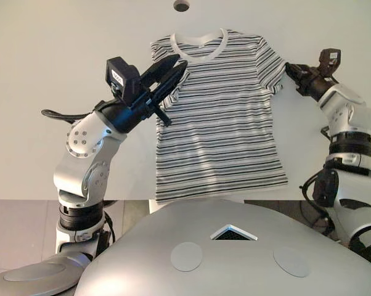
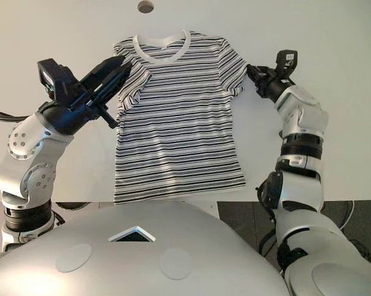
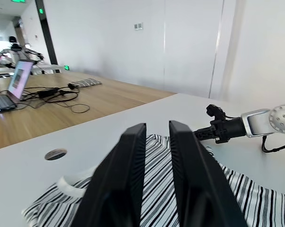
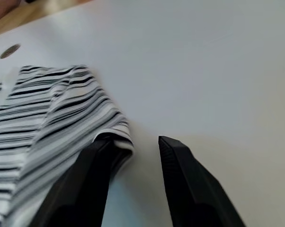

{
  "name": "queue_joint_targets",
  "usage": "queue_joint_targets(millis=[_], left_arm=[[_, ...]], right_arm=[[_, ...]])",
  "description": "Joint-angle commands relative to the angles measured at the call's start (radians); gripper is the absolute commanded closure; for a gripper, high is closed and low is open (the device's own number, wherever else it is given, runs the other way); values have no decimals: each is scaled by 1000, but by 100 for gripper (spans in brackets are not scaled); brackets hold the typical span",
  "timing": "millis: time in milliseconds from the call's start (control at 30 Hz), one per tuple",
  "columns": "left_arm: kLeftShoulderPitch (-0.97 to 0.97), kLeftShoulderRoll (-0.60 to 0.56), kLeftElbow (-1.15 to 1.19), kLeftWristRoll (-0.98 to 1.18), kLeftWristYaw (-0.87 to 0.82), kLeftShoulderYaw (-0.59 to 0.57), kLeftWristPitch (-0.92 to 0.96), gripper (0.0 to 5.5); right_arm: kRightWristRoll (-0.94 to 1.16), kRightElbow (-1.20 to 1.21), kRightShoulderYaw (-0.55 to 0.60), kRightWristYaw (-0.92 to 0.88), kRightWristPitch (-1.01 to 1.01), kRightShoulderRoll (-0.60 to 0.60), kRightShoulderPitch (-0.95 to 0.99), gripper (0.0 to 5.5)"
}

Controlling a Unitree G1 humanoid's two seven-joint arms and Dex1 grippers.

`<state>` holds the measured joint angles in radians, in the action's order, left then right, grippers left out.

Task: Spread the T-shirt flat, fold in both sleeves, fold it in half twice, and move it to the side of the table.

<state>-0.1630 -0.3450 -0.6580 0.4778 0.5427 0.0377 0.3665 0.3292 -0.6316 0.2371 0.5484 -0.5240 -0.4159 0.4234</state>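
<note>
The T-shirt (image 1: 219, 117) is soft, matt knitted cloth in dark and white stripes with a ribbed white neckband (image 1: 198, 42). It lies in slight ripples on a table (image 1: 62, 37) whose white top looks smooth and hard with a faint satin sheen, broken near its far edge by a round hole (image 1: 181, 5) with a grey rim. The left gripper (image 1: 176, 65) and right gripper (image 4: 133, 142) look like matt black plastic with finely ridged inner finger faces, and the wooden surface (image 3: 100, 97) behind the table shows a smooth, pale grain.
</note>
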Motion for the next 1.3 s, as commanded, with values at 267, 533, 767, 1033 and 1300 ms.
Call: queue_joint_targets(millis=[267,533,767,1033,1300], left_arm=[[-22,14,38,14,-8,16,-21,461],[-12,15,55,28,-23,7,-18,460],[-6,20,64,28,-28,5,-21,460],[0,25,70,23,-23,16,-26,460],[-5,29,69,1,-26,46,-39,460]], right_arm=[[6,-78,-11,53,-64,-12,36,370],[-7,-4,-29,41,-43,-7,-11,530],[3,155,-26,1,-32,13,-65,548],[-81,496,-128,-98,40,57,-176,548],[-278,559,-361,-124,142,79,-207,548]])
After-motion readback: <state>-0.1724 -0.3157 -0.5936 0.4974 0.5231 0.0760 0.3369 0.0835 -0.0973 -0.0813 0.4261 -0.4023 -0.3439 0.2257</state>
